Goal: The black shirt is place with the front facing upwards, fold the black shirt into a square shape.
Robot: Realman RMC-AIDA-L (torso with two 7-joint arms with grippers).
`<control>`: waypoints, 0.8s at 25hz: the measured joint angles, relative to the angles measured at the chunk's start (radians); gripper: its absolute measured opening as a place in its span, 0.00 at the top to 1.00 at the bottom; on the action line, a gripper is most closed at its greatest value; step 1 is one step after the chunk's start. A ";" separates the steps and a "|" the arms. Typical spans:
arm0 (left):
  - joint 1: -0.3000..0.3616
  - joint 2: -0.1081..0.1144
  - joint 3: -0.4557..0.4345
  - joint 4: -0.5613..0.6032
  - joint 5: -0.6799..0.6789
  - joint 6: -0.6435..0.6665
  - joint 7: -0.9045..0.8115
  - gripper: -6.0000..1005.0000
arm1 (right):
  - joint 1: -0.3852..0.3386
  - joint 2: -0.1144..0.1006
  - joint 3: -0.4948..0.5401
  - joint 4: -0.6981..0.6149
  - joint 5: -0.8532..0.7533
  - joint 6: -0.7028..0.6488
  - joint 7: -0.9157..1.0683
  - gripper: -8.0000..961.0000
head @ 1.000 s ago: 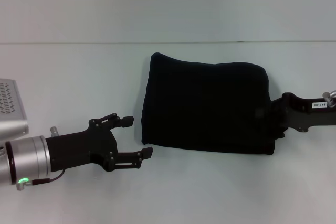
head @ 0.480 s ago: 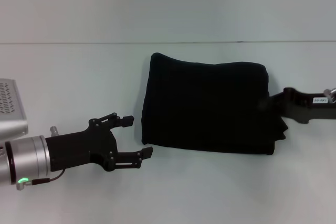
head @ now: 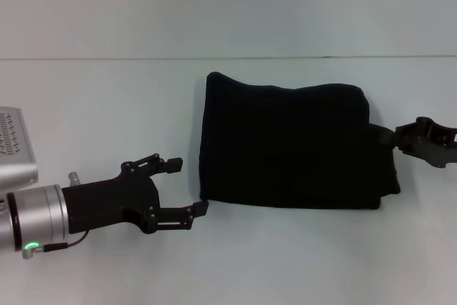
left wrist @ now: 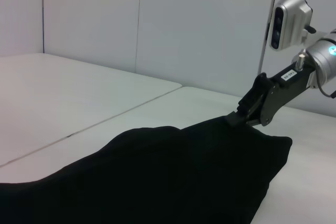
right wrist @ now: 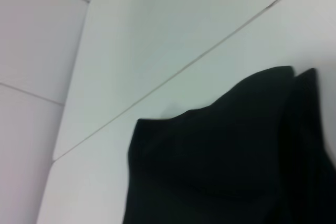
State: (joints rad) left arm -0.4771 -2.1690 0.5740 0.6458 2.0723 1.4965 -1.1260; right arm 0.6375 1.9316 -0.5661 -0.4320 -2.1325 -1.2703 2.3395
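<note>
I see the black shirt point(head: 289, 146) folded into a thick, roughly square bundle, lying on the white table point(head: 107, 112) a little right of the middle of the head view. No lettering or label shows on it; only plain black cloth faces up. Its upper edge bulges in soft curves, and its lower right corner sticks out slightly toward the right edge of the frame.

At the far right of the head view, my right gripper point(head: 421, 137) sits just beside the bundle's right edge, level with its middle. In the left wrist view the same gripper point(left wrist: 247, 113) meets the cloth at the far end of the bundle, and its fingers are closed on the fabric.

At the lower left of the head view, my left gripper point(head: 187, 187) points toward the bundle's lower left corner, its fingers spread apart and holding nothing, with the lower fingertip right at the cloth's edge.
</note>
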 joint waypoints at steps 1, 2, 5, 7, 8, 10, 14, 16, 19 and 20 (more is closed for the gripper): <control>0.000 0.000 0.000 0.000 0.000 0.000 0.000 0.06 | -0.003 0.000 0.000 0.002 0.000 0.010 -0.006 0.97; 0.000 0.000 0.000 0.000 0.000 0.001 -0.001 0.06 | -0.006 0.000 0.000 0.005 0.000 0.020 -0.011 0.97; -0.003 0.000 0.000 0.000 0.000 0.002 -0.005 0.06 | -0.013 0.006 0.000 0.005 0.000 0.045 -0.016 0.96; -0.005 0.000 0.000 0.000 0.000 0.008 -0.006 0.06 | -0.015 0.009 0.000 0.004 0.000 0.057 -0.021 0.95; -0.005 0.000 0.000 0.000 0.000 0.010 -0.006 0.06 | -0.015 0.012 0.000 0.004 0.000 0.062 -0.029 0.95; -0.006 0.000 0.000 0.000 -0.002 0.012 -0.011 0.06 | -0.017 0.016 0.000 0.005 0.000 0.066 -0.053 0.94; -0.010 0.000 -0.004 -0.001 -0.015 0.012 -0.029 0.06 | -0.033 0.025 0.027 0.005 0.004 0.065 -0.109 0.92; -0.011 0.001 -0.007 -0.003 -0.028 0.011 -0.036 0.06 | -0.048 0.031 0.058 0.005 0.023 0.052 -0.156 0.91; -0.011 0.002 -0.008 -0.007 -0.059 0.008 -0.057 0.06 | -0.093 0.035 0.101 0.001 0.107 -0.004 -0.250 0.79; -0.011 0.002 -0.008 -0.008 -0.060 0.008 -0.058 0.06 | -0.105 0.035 0.110 -0.001 0.129 -0.019 -0.272 0.75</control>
State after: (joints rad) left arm -0.4880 -2.1668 0.5658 0.6383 2.0119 1.5045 -1.1840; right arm 0.5327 1.9667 -0.4566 -0.4325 -2.0034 -1.2892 2.0673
